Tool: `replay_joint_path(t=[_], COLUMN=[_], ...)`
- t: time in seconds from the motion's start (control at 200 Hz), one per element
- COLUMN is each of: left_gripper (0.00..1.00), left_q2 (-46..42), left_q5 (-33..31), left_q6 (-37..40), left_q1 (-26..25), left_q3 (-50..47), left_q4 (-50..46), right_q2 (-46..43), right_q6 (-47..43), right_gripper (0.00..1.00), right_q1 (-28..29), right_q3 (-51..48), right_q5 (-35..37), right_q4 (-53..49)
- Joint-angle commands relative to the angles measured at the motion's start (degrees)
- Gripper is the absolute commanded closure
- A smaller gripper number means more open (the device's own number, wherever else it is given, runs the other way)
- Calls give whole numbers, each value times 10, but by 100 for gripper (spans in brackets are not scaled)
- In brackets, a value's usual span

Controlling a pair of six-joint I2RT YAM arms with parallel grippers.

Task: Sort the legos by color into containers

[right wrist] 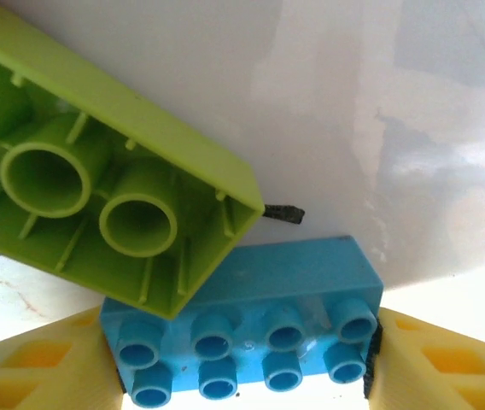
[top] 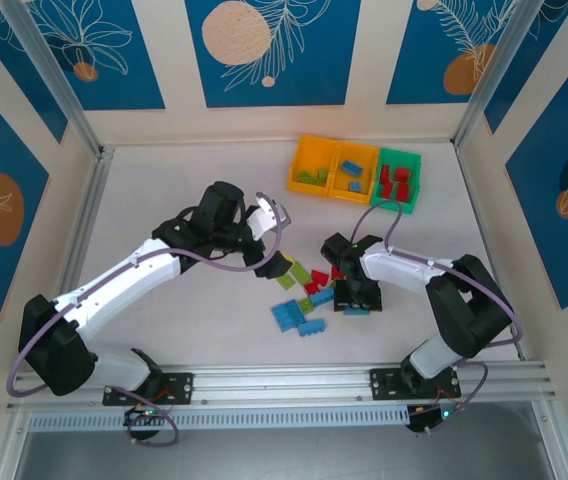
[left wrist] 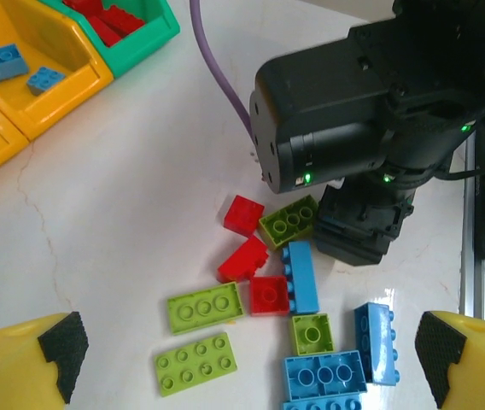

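right gripper pinches a blue brick, left hangs open over the pile

the right gripper (right wrist: 242,371) has its yellow fingers (right wrist: 435,363) pressed on both ends of a blue brick (right wrist: 251,295), studs toward the camera, on the white table (right wrist: 379,102). a lime green brick (right wrist: 97,162) leans across the top of it, hollow underside showing, crowding the grip. the left gripper (left wrist: 247,363) hangs spread wide, holding nothing, above the loose legos (left wrist: 268,295), red, green and blue pieces lying close together. the right arm's black wrist (left wrist: 353,128) stands over the far side of that pile, and a purple cable (left wrist: 221,77) runs past it. the containers (top: 316,143) sit side by side at the back, with green bricks in the left bin, blue in the middle and red in the green one.
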Motion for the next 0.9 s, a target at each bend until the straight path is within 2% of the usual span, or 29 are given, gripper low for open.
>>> replay_joint_path(t=[0.0, 0.155, 0.305, 0.395, 0.455, 0.58, 0.895], left_gripper=[0, 0, 0, 0, 0, 0, 0], left_q2=[-24, -40, -41, -36, -32, -22, -36], left_q5=[-4, -9, -11, -18, -18, -16, -56], left_q6=[11, 11, 3, -7, -13, -23, -58], left_q1=[-4, -4, -5, -6, -7, -10, -23], left_q3=[-12, -21, -20, -20, -21, -15, -15], left_q4=[9, 14, 24, 38, 49, 50, 16], right_q2=[3, -61, -117, -104, -68, 67, 386], right_q6=[9, 12, -9, -33, -49, -78, -116], right_gripper=[42, 46, 48, 49, 49, 50, 50], right_q1=[2, -12, -81, -135, -162, -195, -224], right_q3=[-19, 13, 83, 138, 185, 331, 696], right_q5=[7, 19, 6, -11, -19, -16, 14], right_q4=[12, -30, -28, 15, 43, 46, -39])
